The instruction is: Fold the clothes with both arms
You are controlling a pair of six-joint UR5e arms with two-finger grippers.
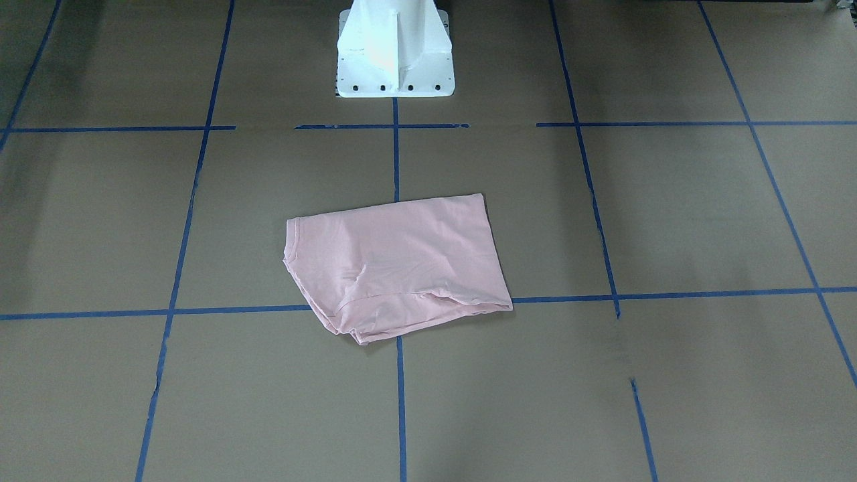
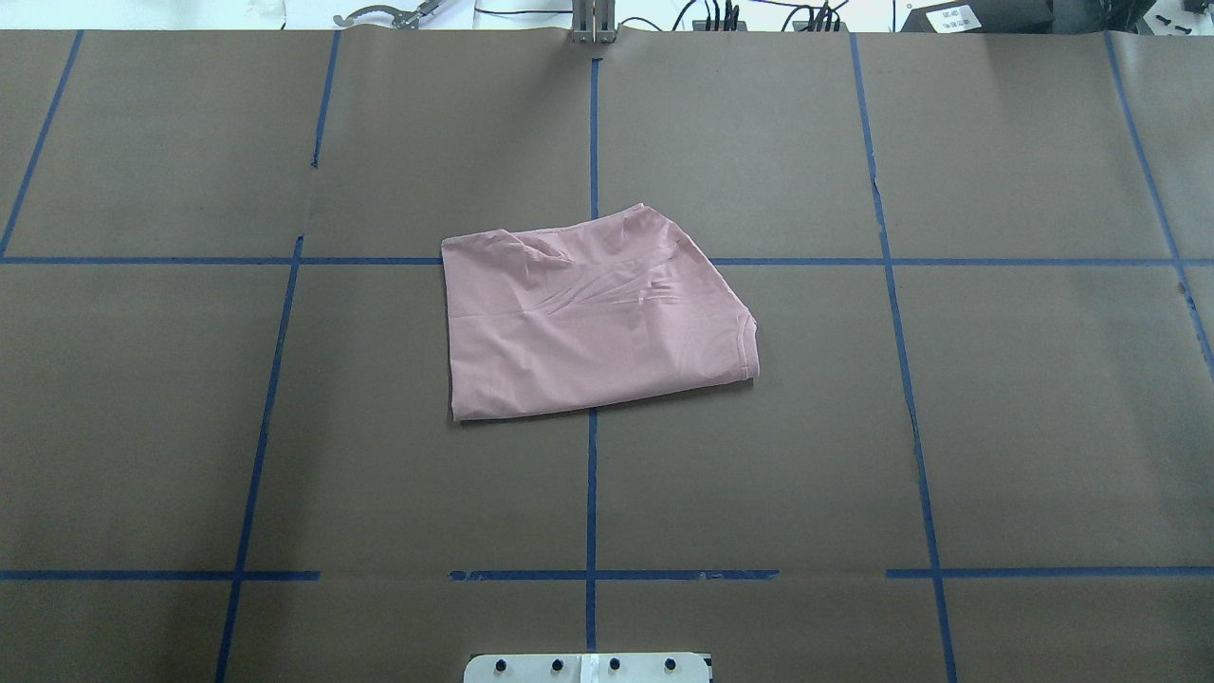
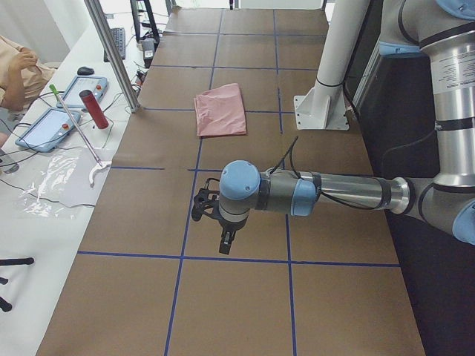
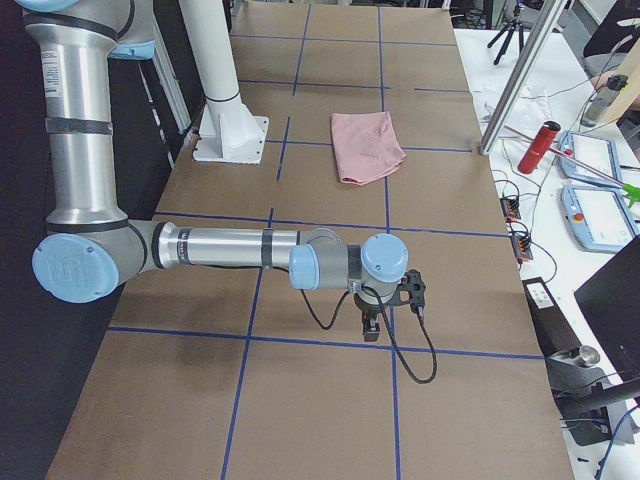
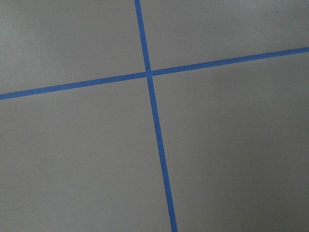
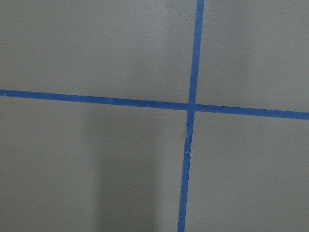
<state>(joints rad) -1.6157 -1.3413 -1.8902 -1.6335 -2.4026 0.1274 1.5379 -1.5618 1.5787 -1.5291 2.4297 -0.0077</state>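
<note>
**Workpiece.** The T-shirt lies folded into a compact, roughly four-sided packet near the middle of the table. It sits in front of the white pedestal base and apart from it. The packet lies across a crossing of the blue tape lines that divide the brown covering into squares. Only plain pink fabric faces up. A stitched hem edge runs along the packet's side toward the robot's right. Shallow creases mark the top layer on the side away from the robot. Nothing touches the shirt.

**Left arm.** The left arm reaches out level over the table's left end, well apart from the shirt. The left gripper points down above the covering, near a tape line. Its opening state cannot be told, because it appears in the side view only. Its wrist camera shows bare covering and one tape crossing.

**Right arm.** The right arm reaches out level over the table's right end, also well apart from the shirt. The right gripper points down well above a tape line. Its opening state cannot be told either (again, side view only). Its wrist camera shows a tape crossing.

**Surroundings.** A red cylinder stands on the white bench beyond the table's far edge.
</note>
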